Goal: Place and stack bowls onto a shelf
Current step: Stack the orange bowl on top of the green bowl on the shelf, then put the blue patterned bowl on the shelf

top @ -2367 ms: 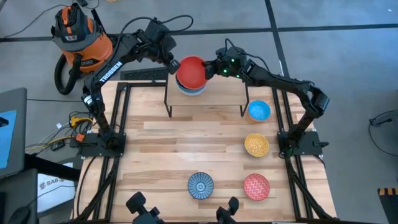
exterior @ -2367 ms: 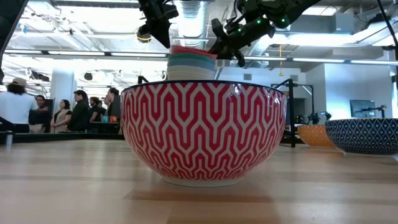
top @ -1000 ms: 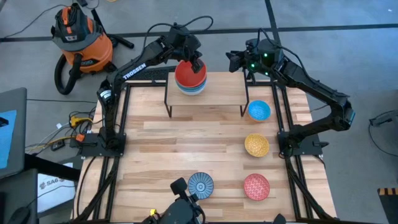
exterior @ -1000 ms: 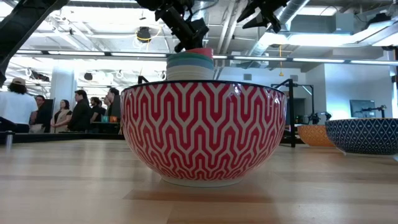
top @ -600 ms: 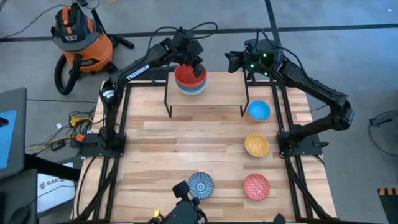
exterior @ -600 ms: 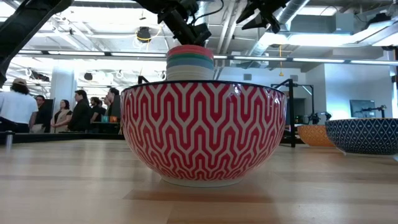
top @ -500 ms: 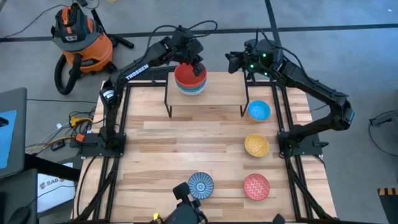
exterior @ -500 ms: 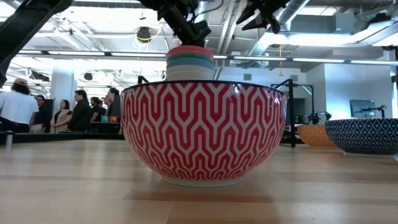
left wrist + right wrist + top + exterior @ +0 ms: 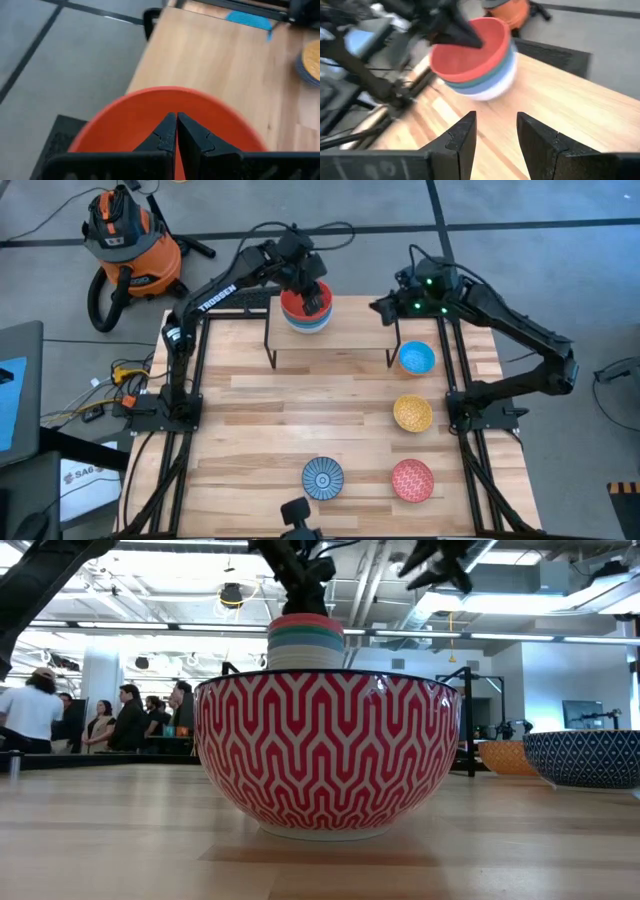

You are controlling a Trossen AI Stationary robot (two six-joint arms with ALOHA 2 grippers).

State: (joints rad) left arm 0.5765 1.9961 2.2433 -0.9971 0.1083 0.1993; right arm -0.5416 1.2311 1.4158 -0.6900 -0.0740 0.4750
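A stack of bowls [image 9: 305,310], red on top over teal, blue and white, stands on the left part of the shelf [image 9: 350,322]. It also shows in the low view, stack [image 9: 305,638], and in the right wrist view, stack [image 9: 472,57]. My left gripper [image 9: 311,287] is shut with its fingertips in the red bowl [image 9: 165,115], with no gap to it in the low view. My right gripper [image 9: 384,307] is open, level with the shelf's right end, above the blue bowl [image 9: 416,359].
On the table's right side lie a yellow speckled bowl [image 9: 412,413] and a pink-red bowl [image 9: 412,480]; a patterned blue bowl [image 9: 322,478] sits near the near edge. An orange vacuum [image 9: 125,235] stands on the floor. People stand in the room behind.
My left gripper has come down a little into the top of the stack and stays shut. My right gripper has moved from the stack toward the shelf's right end. The stack has not moved.
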